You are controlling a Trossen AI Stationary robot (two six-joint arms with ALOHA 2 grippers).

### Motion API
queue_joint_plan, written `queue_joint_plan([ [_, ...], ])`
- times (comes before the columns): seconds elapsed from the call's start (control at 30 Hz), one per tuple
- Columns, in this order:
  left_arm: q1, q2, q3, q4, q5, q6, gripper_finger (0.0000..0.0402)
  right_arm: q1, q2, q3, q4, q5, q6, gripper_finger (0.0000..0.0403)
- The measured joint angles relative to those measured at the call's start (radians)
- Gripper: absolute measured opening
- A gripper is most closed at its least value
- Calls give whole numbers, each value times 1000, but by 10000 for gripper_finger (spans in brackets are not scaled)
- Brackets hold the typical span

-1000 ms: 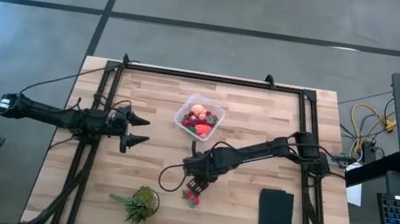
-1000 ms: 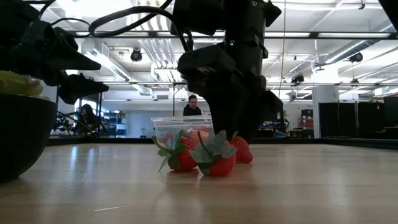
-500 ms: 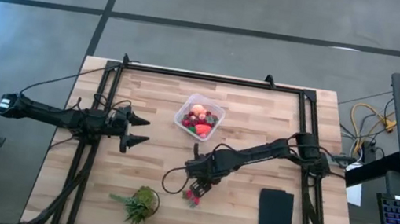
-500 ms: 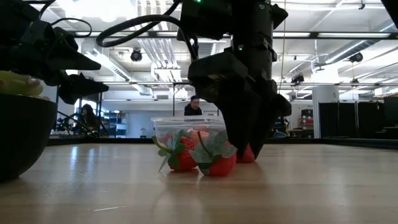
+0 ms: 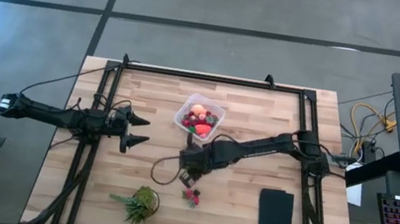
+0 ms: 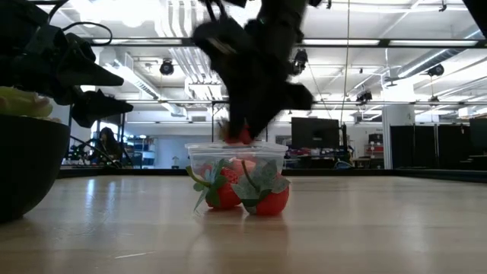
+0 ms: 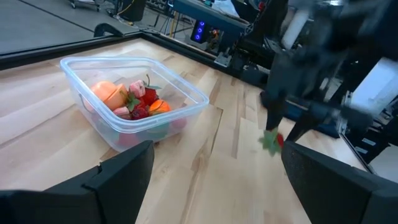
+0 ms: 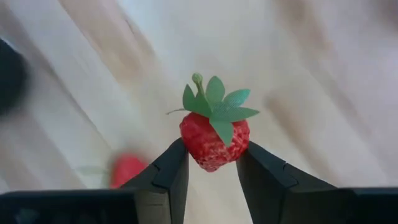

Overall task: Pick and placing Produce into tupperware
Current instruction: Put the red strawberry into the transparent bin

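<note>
Right gripper (image 8: 211,165): its two fingers pinch a strawberry (image 8: 214,138), green top pointing away from the wrist. It hangs in the air above the table (image 5: 262,121).
Held strawberry: between the fingertips, off the wood.
Tub (image 5: 200,117): clear, near the right gripper, on its far side. Inside are an orange fruit (image 7: 107,93), red berries and a small orange piece.
Other strawberries (image 6: 245,190): two lie on the table, just under and near the right gripper, in front of the tub.
Left gripper (image 5: 137,130): fingers spread wide, holding nothing. It waits well away from the tub, pointing past its near side.
Plant (image 5: 140,202): on the table near its front edge, apart from both grippers.
Black pad (image 5: 276,222): flat on the table, well off to the right arm's side.
</note>
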Motion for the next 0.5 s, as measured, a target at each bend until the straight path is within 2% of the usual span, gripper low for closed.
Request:
queue_joint_plan([
  [0.17, 0, 0, 0, 0, 0, 0, 338, -70, -4, 129, -10, 81, -66, 118],
  [0.3, 0, 0, 0, 0, 0, 0, 338, -165, -4, 222, -110, 202, -117, 118],
  [0.37, 0, 0, 0, 0, 0, 0, 338, -237, -2, 245, -170, 194, -148, 118],
  [0.5, 0, 0, 0, 0, 0, 0, 338, -362, 16, 248, -247, 67, -223, 121],
])
